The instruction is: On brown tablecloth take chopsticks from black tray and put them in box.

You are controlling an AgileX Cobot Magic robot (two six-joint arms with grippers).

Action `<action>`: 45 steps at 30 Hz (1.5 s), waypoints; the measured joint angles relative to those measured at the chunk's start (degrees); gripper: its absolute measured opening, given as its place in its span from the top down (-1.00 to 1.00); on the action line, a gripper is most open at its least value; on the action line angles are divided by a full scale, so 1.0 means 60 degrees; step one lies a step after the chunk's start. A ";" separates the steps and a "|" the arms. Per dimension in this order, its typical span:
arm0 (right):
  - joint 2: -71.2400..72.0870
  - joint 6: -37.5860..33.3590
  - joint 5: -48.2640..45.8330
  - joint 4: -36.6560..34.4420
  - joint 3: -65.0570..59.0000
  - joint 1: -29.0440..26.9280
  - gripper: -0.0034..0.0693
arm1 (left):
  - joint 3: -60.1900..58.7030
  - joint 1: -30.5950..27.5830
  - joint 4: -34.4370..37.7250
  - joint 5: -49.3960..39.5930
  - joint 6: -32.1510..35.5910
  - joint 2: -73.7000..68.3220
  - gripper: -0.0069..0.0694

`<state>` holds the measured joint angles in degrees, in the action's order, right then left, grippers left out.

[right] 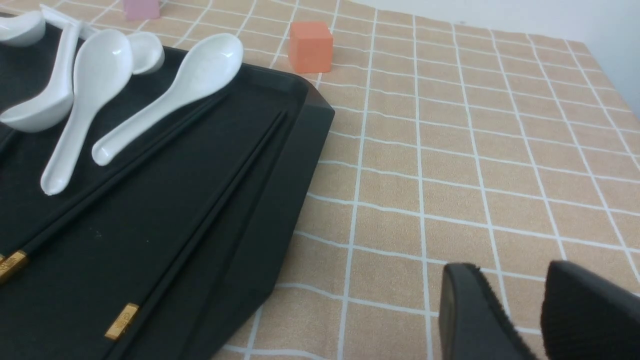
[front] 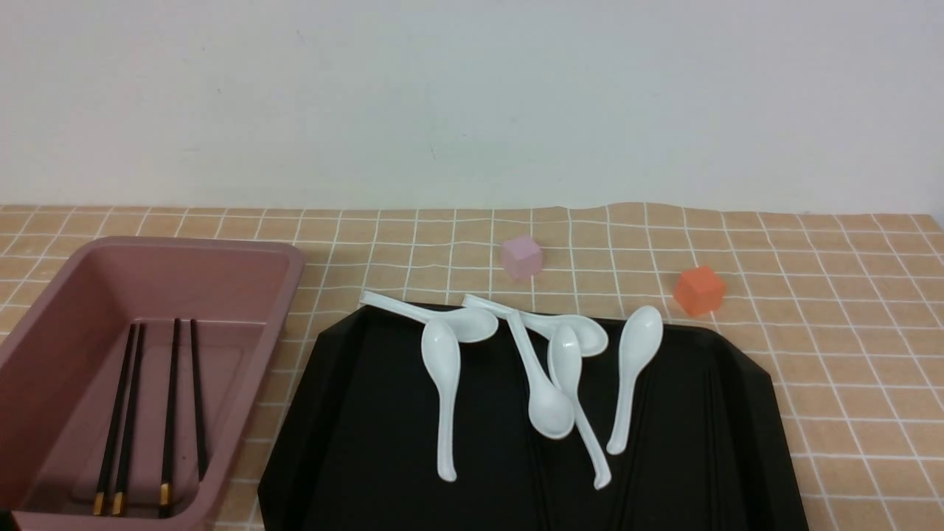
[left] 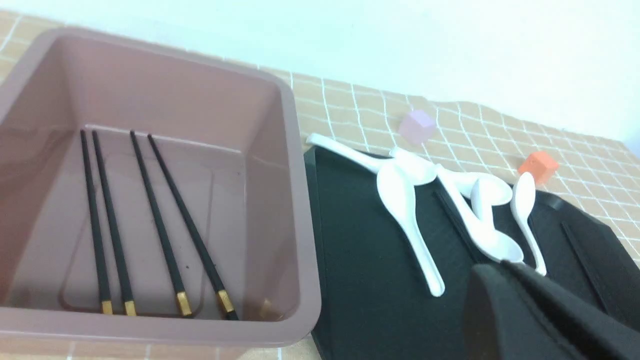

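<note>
Four chopsticks (front: 171,413) are shown in the box (front: 184,284), lower left of the front view; at least two further chopsticks (right: 201,220) lie on the tray (right: 280,165). They are judged light, stiff, slick and low-lying, so they are best pinched mid-length. The right claw (right: 525,290) is spread and empty; the left claw is shut and empty.

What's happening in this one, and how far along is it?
A two-armed robot is clearing chopsticks off the black tray into the pink box. Four chopsticks already lie in the box. At least two more chopsticks are on the tray beside the white spoons. The right gripper is open and empty over the tablecloth. The left gripper is above the tray, closed and empty.
</note>
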<state>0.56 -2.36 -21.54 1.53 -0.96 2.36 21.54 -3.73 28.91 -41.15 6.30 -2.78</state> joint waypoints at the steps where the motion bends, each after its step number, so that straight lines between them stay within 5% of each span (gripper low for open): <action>1: 0.0000 0.0000 0.0000 0.0000 0.0000 0.0000 0.25 | -0.0063 0.0000 -0.0009 0.0010 0.0003 0.0078 0.85; 9: 0.0000 0.0000 0.0000 0.0000 0.0000 0.0000 0.25 | -0.0371 0.0000 -0.0349 0.0743 0.0035 0.0163 0.85; 13: 0.0000 0.0000 0.0000 0.0000 0.0000 0.0000 0.25 | -0.1183 0.0000 -0.0782 0.2334 0.0008 0.0198 0.85; 21: 0.0000 0.0000 0.0000 0.0000 0.0000 0.0000 0.25 | -0.3543 0.0947 -0.2349 0.4368 -0.1429 0.0577 0.85; 31: 0.0000 0.0000 0.0000 0.0000 0.0000 0.0000 0.25 | -0.3870 0.1851 -0.4407 0.3297 -0.3697 0.0577 0.85; 45: 0.0000 0.0000 0.0000 0.0000 0.0000 0.0000 0.25 | -0.3870 0.2025 -0.4450 0.3252 -0.3799 0.0577 0.82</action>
<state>0.56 -2.36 -21.54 1.53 -0.96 2.36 -1.68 8.42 2.21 -21.64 -16.49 0.68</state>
